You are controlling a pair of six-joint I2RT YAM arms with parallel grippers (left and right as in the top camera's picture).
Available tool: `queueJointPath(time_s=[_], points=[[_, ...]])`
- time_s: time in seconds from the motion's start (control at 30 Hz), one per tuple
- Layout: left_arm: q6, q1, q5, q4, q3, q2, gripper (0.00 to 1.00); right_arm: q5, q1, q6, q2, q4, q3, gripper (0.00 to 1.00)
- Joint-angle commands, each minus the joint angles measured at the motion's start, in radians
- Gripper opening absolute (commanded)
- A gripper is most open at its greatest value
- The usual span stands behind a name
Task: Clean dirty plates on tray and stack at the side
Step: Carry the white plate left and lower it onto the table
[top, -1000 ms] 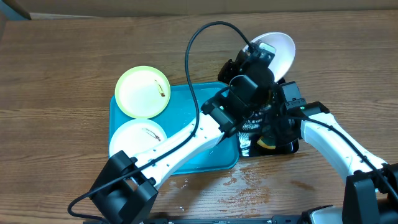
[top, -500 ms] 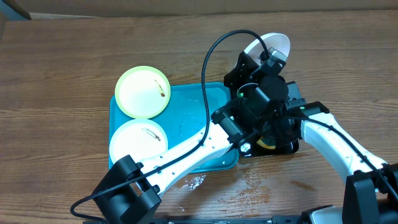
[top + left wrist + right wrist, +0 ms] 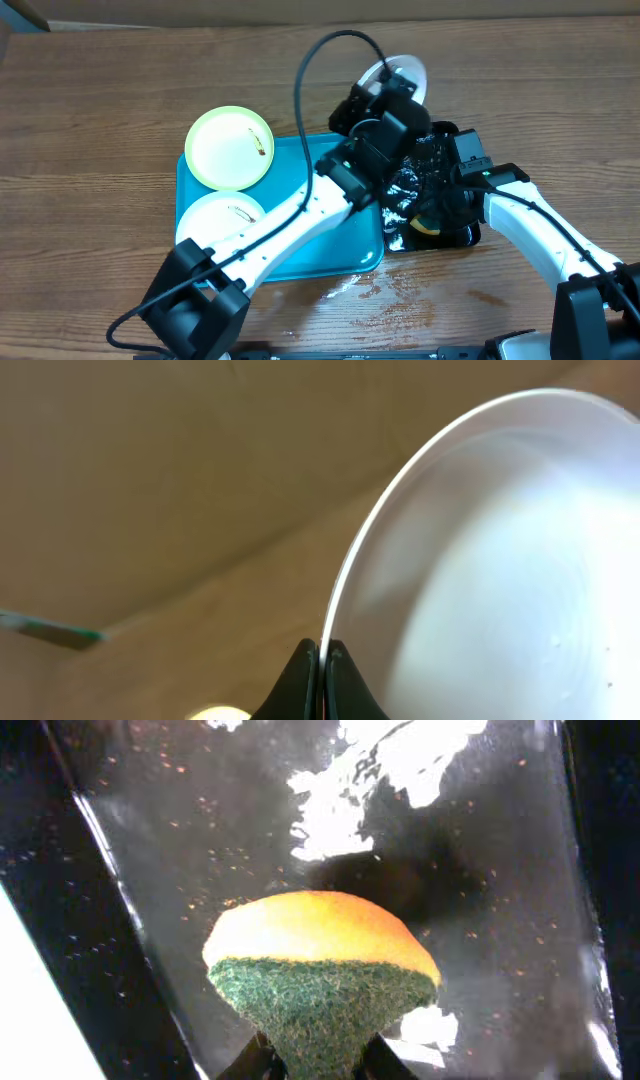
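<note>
On the wooden counter [image 3: 100, 120], the turquoise tray [image 3: 300, 185] at left centre carries a yellow-green plate [image 3: 230, 147] and a white plate [image 3: 215, 222]. The left end effector [image 3: 322, 658] is clamped on the rim of a tilted white plate [image 3: 500, 560] at upper centre. The right end effector [image 3: 318, 1065] grips a scouring sponge [image 3: 320, 955] over the black tray [image 3: 150, 850].

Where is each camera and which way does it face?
Overhead: above table, looking down at turquoise tray, black tray; both arms show.
Left wrist: on left arm, facing along left tool pinching the white plate's rim.
Right wrist: on right arm, facing down into black tray; right tool holds sponge.
Shared: white plate, overhead and left wrist.
</note>
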Motion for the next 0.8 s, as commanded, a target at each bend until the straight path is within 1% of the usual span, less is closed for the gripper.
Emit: queueJointPath(time_s=[0.0, 0.03, 0.13, 0.2, 0.3, 0.37, 0.5, 0.6, 0.7, 0.73, 0.77], points=[[-0.258, 0.113, 0.38, -0.15, 0.04, -0.077, 0.04, -0.012, 0.001, -0.013, 0.0, 0.027, -0.001, 0.19], [-0.299, 0.169, 0.529, -0.196, 0.055, -0.098, 0.04, -0.012, 0.004, -0.039, 0.0, 0.041, -0.002, 0.2], [-0.39, 0.312, 0.846, -0.287, 0.108, -0.134, 0.04, -0.011, 0.014, -0.083, 0.0, 0.073, -0.002, 0.2], [-0.448, 0.413, 1.001, -0.355, 0.151, -0.145, 0.04, -0.01, 0.023, -0.114, 0.0, 0.101, -0.002, 0.2], [-0.491, 0.555, 1.138, -0.448, 0.197, -0.147, 0.04, -0.001, 0.032, -0.138, 0.0, 0.139, -0.003, 0.2], [-0.508, 0.683, 1.176, -0.509, 0.205, -0.147, 0.04, 0.027, 0.039, -0.138, 0.001, 0.171, -0.003, 0.2], [-0.525, 0.88, 1.176, -0.602, 0.204, -0.142, 0.04, 0.061, 0.052, -0.138, 0.001, 0.211, -0.004, 0.2], [-0.525, 1.064, 1.168, -0.657, 0.197, -0.139, 0.04, 0.061, 0.058, -0.138, 0.001, 0.223, -0.004, 0.2], [-0.525, 1.202, 1.122, -0.672, 0.18, -0.138, 0.04, 0.061, 0.057, -0.138, 0.001, 0.23, -0.004, 0.2], [-0.526, 1.268, 1.072, -0.674, 0.165, -0.138, 0.04, 0.061, 0.057, -0.138, 0.001, 0.23, -0.004, 0.2], [-0.528, 1.304, 1.048, -0.674, 0.154, -0.138, 0.04, 0.061, 0.057, -0.138, 0.001, 0.229, -0.004, 0.2]])
